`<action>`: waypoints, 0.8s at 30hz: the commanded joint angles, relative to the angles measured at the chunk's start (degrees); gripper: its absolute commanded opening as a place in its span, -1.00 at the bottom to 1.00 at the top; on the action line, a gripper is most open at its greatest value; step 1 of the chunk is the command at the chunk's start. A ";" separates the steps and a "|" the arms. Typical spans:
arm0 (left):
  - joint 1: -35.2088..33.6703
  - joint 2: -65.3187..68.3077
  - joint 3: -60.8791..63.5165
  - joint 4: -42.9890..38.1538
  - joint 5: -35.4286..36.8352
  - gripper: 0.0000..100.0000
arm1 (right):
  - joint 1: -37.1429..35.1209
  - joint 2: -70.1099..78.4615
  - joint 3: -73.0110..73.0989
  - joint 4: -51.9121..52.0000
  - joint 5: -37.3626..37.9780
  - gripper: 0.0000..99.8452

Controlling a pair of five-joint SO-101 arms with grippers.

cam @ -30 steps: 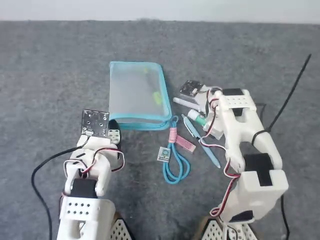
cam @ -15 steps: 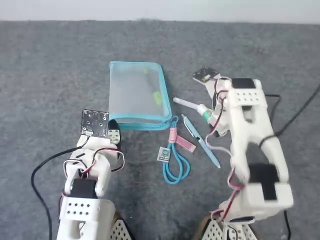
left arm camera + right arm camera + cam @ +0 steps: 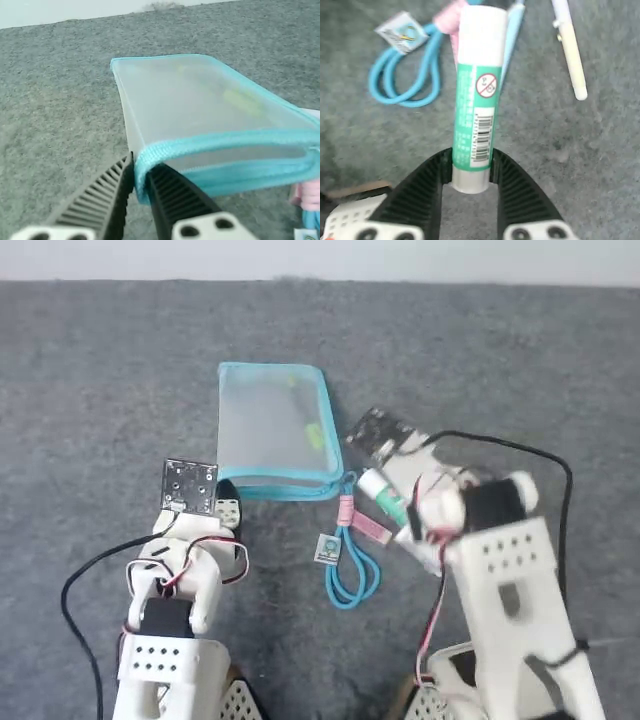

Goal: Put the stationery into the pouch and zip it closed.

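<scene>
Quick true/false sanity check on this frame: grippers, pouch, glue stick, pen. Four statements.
1. The right gripper holds a glue stick. True.
2. The left gripper hangs clear of the pouch. False: its jaws pinch the pouch's teal-trimmed corner.
3. The glue stick is inside the pouch. False: it sits between the right gripper's jaws, outside the pouch.
4. A white pen lies on the grey carpet. True.

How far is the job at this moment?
Done: a yellow-green item lies inside the translucent teal-edged pouch. In hand: the left pincer grips the pouch's corner, the right pincer holds the green-and-white glue stick. Left: glue stick, white pen, light blue pen, then zipping.
</scene>
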 commanded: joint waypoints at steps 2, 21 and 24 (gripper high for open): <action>-0.18 0.79 -3.38 -1.05 1.05 -0.98 | -10.95 -4.09 -0.35 1.89 -3.69 -0.99; -0.18 0.79 -3.38 -0.88 1.05 -0.98 | -17.27 36.44 -30.77 -1.80 -20.57 -0.99; -0.18 0.79 -3.38 -0.88 1.05 -0.98 | -14.37 45.05 -39.91 -0.13 -24.09 -0.99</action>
